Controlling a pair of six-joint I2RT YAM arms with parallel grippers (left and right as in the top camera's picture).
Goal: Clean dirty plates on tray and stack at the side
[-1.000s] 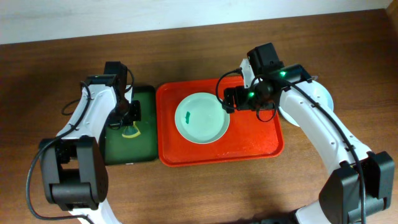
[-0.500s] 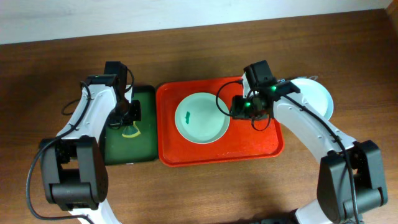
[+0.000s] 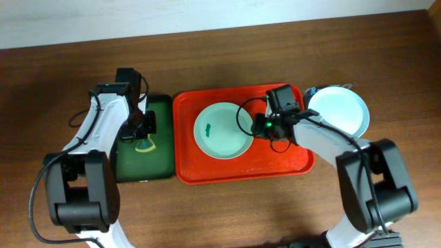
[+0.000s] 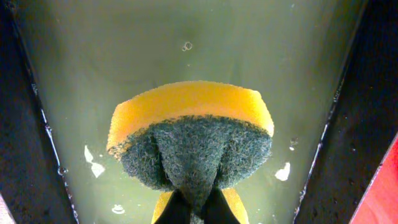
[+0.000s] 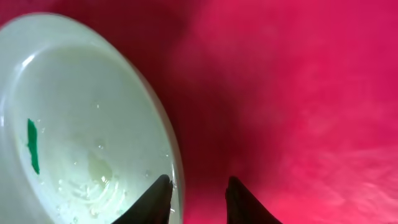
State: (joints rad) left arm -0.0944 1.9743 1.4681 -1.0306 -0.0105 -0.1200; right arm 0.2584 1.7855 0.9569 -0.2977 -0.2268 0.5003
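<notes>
A pale mint plate (image 3: 222, 129) with a small teal-green smear (image 5: 32, 146) lies on the red tray (image 3: 289, 162). My right gripper (image 3: 256, 126) is low at this plate's right rim. In the right wrist view its jaws (image 5: 198, 186) stand narrowly open astride the rim: one finger over the plate (image 5: 81, 124), the other over bare tray (image 5: 298, 93). Clean plates (image 3: 341, 110) sit stacked right of the tray. My left gripper (image 4: 198, 208) is shut on a yellow and green sponge (image 4: 193, 124) over the dark green tray (image 4: 124, 50).
The dark green tray (image 3: 158, 165) lies directly left of the red tray, its floor wet. The left arm (image 3: 110, 117) stands over it. The table's far edge meets a pale wall behind both trays.
My right gripper has come down to the mint plate's right rim, and its jaws have narrowed. The left arm and sponge have not moved.
</notes>
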